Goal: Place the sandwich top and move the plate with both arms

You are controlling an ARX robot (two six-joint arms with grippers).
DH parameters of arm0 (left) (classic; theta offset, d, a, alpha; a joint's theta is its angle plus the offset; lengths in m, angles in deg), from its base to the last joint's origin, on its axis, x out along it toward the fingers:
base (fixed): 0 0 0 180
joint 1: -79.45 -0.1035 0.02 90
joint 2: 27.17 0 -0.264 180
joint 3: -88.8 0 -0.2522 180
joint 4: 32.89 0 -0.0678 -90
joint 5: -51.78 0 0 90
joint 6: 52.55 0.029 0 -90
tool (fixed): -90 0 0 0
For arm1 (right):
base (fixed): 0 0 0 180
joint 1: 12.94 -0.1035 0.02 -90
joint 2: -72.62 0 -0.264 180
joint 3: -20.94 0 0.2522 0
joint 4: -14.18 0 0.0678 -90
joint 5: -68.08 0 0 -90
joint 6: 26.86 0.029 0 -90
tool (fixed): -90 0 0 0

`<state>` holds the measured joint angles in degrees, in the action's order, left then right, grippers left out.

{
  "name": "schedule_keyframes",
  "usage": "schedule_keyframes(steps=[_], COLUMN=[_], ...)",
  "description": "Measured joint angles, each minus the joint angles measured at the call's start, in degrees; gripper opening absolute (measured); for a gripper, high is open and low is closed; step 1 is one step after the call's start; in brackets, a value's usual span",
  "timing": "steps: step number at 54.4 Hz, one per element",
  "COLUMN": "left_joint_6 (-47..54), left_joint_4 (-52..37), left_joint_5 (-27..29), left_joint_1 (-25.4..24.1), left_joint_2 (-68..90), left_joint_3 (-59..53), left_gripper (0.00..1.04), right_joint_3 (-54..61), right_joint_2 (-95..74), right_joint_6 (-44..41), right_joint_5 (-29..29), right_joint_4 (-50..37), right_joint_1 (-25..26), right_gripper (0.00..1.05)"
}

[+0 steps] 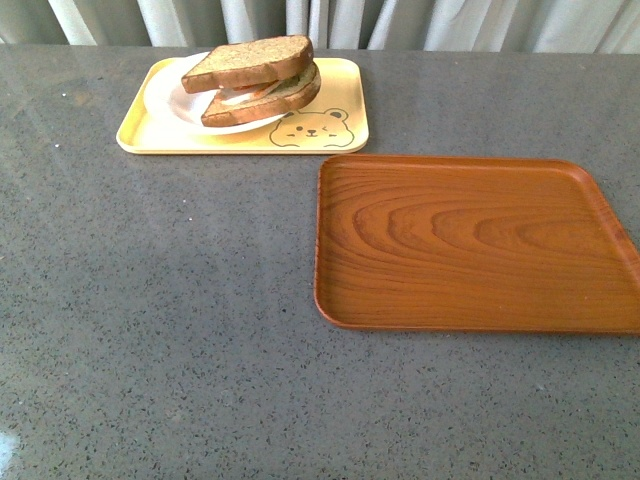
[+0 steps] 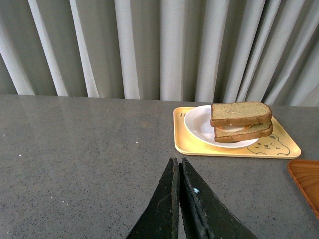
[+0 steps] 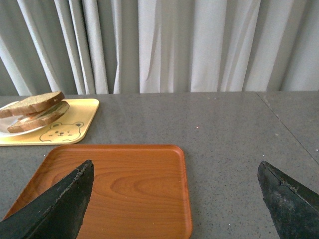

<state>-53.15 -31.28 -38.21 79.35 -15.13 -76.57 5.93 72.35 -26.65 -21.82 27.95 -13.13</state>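
The sandwich top (image 1: 250, 60), a brown bread slice, lies tilted on the filled lower slice on the white plate (image 1: 172, 98). The plate sits on the yellow bear-print tray (image 1: 340, 95) at the far left. Neither arm shows in the front view. In the left wrist view the left gripper (image 2: 178, 162) is shut and empty above bare table, well short of the sandwich top (image 2: 240, 113) and plate (image 2: 197, 124). In the right wrist view the right gripper (image 3: 175, 169) is open wide and empty, over the near right part of the wooden tray; the sandwich top (image 3: 31, 103) lies far off.
A large brown wooden tray (image 1: 470, 240) lies empty at the right of the grey speckled table (image 1: 150, 320); it also shows in the right wrist view (image 3: 129, 189). Grey curtains (image 1: 320, 20) hang behind the table's far edge.
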Motion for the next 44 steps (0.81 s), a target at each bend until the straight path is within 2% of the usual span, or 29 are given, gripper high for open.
schedule_keyframes(steps=[10,16,29,44], left_joint_6=[0.0,0.0,0.0,0.0], left_joint_4=[2.6,11.5,12.2,12.2], left_joint_5=[0.0,0.0,0.0,0.0], left_joint_1=[0.0,0.0,0.0,0.0], left_joint_2=[-2.5,-9.8,-11.1,-11.1], left_joint_3=[0.0,0.0,0.0,0.0], left_gripper=[0.02,0.02,0.02,0.46], right_joint_3=[0.0,0.0,0.0,0.0], right_joint_2=[0.0,0.0,0.0,0.0], right_joint_6=[0.0,0.0,0.0,0.0], right_joint_5=[0.0,0.0,0.0,0.0], right_joint_4=[0.0,0.0,0.0,0.0], right_joint_1=[0.0,0.0,0.0,0.0], right_gripper=[0.96,0.96,0.96,0.96])
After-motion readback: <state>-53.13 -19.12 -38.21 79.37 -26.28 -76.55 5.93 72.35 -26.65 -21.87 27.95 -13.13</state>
